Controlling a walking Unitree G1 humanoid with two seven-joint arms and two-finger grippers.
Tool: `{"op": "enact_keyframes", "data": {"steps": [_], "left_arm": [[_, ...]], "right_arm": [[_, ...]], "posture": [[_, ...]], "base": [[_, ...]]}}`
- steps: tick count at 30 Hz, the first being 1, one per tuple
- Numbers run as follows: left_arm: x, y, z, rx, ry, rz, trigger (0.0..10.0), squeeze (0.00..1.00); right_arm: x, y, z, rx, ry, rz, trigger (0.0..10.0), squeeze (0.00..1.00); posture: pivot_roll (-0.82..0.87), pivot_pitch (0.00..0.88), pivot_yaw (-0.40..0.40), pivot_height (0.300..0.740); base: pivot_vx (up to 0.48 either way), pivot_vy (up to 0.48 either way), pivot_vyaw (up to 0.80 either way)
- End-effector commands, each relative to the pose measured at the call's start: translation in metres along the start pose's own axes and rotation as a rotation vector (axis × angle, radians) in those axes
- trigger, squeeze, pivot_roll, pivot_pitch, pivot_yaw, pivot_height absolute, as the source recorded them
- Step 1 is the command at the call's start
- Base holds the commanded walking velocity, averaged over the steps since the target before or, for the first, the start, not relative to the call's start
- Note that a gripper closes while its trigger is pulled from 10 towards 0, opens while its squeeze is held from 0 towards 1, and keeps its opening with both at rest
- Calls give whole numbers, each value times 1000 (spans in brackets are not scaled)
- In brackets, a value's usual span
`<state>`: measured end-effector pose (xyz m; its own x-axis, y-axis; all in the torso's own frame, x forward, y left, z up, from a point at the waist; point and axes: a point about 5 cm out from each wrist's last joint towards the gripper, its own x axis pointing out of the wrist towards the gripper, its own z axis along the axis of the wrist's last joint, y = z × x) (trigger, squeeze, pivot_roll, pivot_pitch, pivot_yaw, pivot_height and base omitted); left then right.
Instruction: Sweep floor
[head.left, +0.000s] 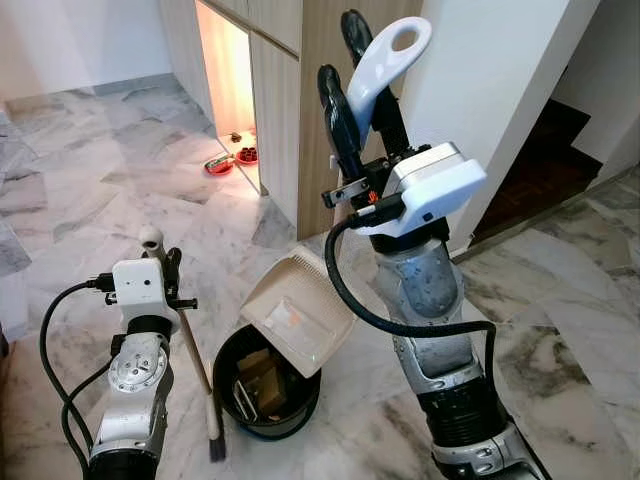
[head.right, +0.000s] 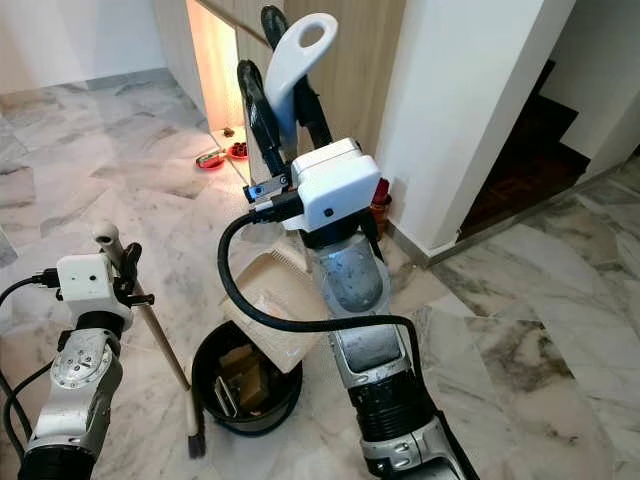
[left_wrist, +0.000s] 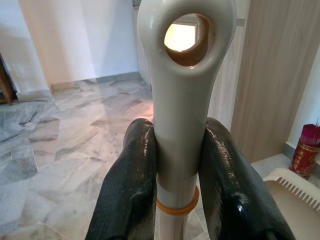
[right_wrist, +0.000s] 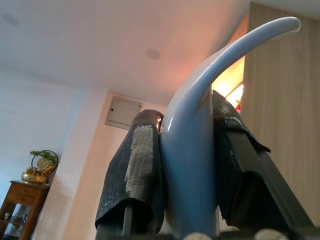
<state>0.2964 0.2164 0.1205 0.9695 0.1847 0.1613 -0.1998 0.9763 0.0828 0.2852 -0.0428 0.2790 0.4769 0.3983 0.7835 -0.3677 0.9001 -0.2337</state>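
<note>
Dustpan (head.left: 296, 312) handle in right hand (head.left: 362, 95), over bin (head.left: 268, 385).

Grey-veined marble floor (head.left: 560, 300) — on it a black bin (head.left: 262, 420), the broom's bristles (head.left: 216, 448) just beside.

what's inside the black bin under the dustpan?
Black bin holds brownish cardboard-like scraps and a pale flat piece. The dustpan, held by the right end effector, is tipped over its rim, hiding the far side; the bottom is dark.
</note>
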Motion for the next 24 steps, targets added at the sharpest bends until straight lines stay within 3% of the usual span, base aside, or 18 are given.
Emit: {"op": "enact_keyframes", "data": {"steps": [1,5,19,24], "left_arm": [[4,-3,10,-7,-57,-9,10000,0],[4,-3,10,-7,-57,-7,10000,0],[3,-3,10,-7,-55,-8,10000,0],[3,-3,10,-7,-53,-11,10000,0]], "right_arm": [[8,0,19,-12,-108,6,10000,0],[7,-9,12,116,-60,-100,10000,0],[6,-15,11,86,-54,-105,10000,0],[6,-14,11,20,-59,-86,10000,0]], "posture": [[73,0,-43,740],[75,0,-46,740],[75,0,-45,740],[75,0,-45,740]], "base": [[0,0,0],[0,0,0],[0,0,0],[0,0,0]]}}
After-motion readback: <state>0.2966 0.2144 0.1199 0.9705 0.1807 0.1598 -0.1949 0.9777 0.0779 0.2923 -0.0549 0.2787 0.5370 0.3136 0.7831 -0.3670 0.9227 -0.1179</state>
